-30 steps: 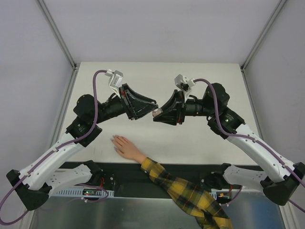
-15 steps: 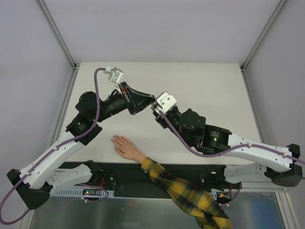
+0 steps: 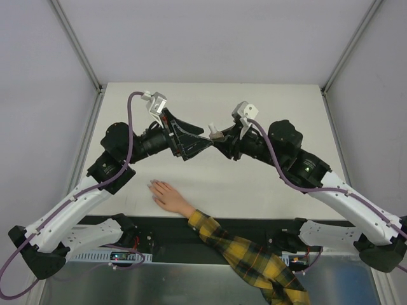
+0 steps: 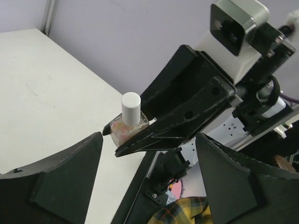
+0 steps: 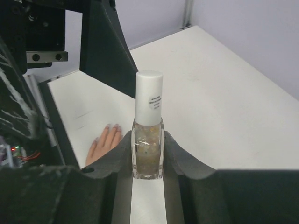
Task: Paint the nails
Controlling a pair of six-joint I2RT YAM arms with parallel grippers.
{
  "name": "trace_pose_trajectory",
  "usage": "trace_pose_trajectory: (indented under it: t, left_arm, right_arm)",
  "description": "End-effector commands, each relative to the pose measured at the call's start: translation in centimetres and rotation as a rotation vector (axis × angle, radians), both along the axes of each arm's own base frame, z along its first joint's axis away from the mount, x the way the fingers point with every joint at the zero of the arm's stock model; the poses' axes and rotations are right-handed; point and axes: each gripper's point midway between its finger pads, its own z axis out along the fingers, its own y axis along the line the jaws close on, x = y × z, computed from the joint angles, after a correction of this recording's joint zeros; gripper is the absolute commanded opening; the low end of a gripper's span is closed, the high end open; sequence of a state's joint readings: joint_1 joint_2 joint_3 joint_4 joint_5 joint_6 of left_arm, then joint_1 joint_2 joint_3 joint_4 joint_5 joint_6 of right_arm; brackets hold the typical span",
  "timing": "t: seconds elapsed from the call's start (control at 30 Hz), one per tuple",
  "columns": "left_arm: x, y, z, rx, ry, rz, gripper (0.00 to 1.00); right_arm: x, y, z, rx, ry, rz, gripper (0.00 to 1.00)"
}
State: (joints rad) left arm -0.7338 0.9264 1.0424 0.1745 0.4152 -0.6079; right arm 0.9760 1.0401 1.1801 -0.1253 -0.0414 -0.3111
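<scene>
My right gripper (image 5: 147, 151) is shut on a small glass nail polish bottle (image 5: 147, 142) with a white cap (image 5: 149, 93), holding it upright above the table. The top view has this bottle (image 3: 215, 133) at the right gripper (image 3: 220, 138), facing my left gripper (image 3: 202, 142). The left gripper (image 4: 149, 137) is open, its fingers (image 4: 60, 172) spread wide on either side of the bottle (image 4: 128, 122) and touching nothing. The flesh-coloured mannequin hand (image 3: 168, 197) lies flat near the table's front edge, with the pale nails (image 3: 152, 185) pointing left. Those nails (image 5: 112, 126) also show below the bottle.
A yellow-and-dark plaid sleeve (image 3: 251, 257) runs from the hand over the black strip (image 3: 191, 230) at the near edge. The white table (image 3: 280, 108) is bounded by grey walls and metal frame posts (image 3: 76, 44).
My left gripper has opened and stands apart from the bottle's cap. The right arm has moved sideways and turned with the bottle in it.
</scene>
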Motion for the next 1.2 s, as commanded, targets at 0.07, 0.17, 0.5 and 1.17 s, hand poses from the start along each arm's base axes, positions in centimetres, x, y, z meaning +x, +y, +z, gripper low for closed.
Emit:
trace_pose_trajectory:
  t: [0.07, 0.17, 0.5, 1.17]
  left_arm:
    - [-2.0, 1.0, 3.6, -0.069, -0.095, -0.033, 0.83]
    - [-1.9, 0.7, 3.5, -0.067, -0.085, -0.042, 0.82]
    - [-2.3, 0.5, 4.2, -0.089, -0.097, -0.074, 0.58]
    - [-1.2, 0.2, 3.4, -0.065, -0.063, -0.040, 0.13]
  right_arm:
    - [-5.2, 1.0, 3.0, 0.171, 0.138, 0.409, 0.00]
    - [-6.7, 1.2, 4.2, 0.221, 0.192, 0.551, 0.00]
    - [-7.2, 1.9, 4.9, 0.263, 0.247, 0.626, 0.00]
    - [-2.2, -0.3, 3.0, -0.017, -0.054, -0.030, 0.01]
